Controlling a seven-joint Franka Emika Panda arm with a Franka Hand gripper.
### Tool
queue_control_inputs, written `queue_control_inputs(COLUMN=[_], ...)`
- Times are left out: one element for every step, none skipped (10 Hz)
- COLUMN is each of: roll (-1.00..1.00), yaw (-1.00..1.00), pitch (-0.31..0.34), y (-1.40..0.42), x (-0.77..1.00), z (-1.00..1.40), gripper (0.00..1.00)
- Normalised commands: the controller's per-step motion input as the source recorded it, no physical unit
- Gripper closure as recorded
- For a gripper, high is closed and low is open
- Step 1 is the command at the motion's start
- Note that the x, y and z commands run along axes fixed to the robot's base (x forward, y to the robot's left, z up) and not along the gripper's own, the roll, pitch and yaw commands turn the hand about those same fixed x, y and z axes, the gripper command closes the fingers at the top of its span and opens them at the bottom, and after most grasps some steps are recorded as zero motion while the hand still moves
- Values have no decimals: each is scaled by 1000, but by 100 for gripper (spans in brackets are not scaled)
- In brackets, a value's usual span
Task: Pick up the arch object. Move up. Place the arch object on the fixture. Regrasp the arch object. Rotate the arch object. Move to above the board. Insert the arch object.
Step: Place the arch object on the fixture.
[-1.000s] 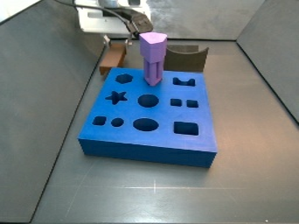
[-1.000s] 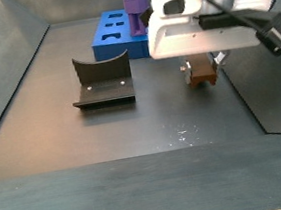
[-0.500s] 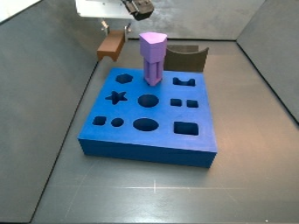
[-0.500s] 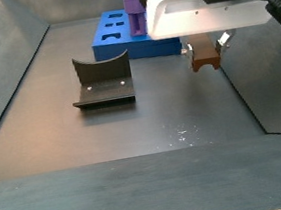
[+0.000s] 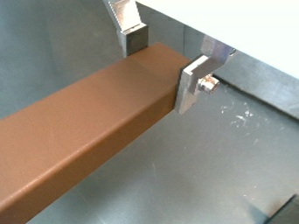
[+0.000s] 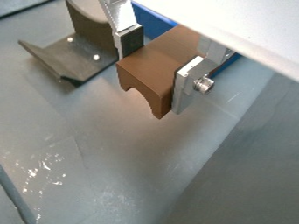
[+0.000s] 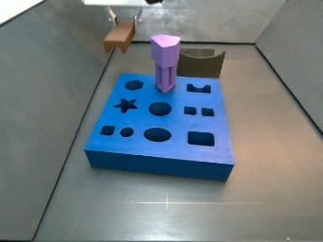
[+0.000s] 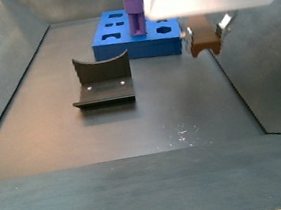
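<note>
My gripper (image 5: pixel 163 63) is shut on the arch object (image 5: pixel 93 131), a long reddish-brown bar clamped across its width near one end. Its arched end face shows in a wrist view (image 6: pixel 146 77). In both side views the gripper (image 7: pixel 121 25) (image 8: pixel 207 27) holds the arch object (image 7: pixel 117 39) (image 8: pixel 203 43) high off the floor, beside the board's far end. The blue board (image 7: pixel 134 121) (image 8: pixel 122 41) lies flat with shaped cutouts. The fixture (image 8: pixel 101 81) (image 7: pixel 202 63) (image 6: pixel 70 57) stands on the floor, apart from the gripper.
A purple faceted peg (image 7: pixel 165 64) (image 8: pixel 134 2) stands upright in the board's far row. Grey sloped walls (image 7: pixel 57 104) enclose the dark floor. An edge of the blue board (image 6: pixel 158 22) shows behind the held bar.
The gripper has risen with the arch object, from just above the floor beside the board to well above it. Nothing else has moved.
</note>
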Motion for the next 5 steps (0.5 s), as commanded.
queue_control_inputs(roll=[78,90,94,102,99], yaw=[-21,-13,-8,3,11], pitch=[45,53,56,63,67], y=[15,14,14,13,10], x=[-28,-32,-33,-26,-18], z=[1000,1000,1000,829,698], gripper=[100,100,100,100,100])
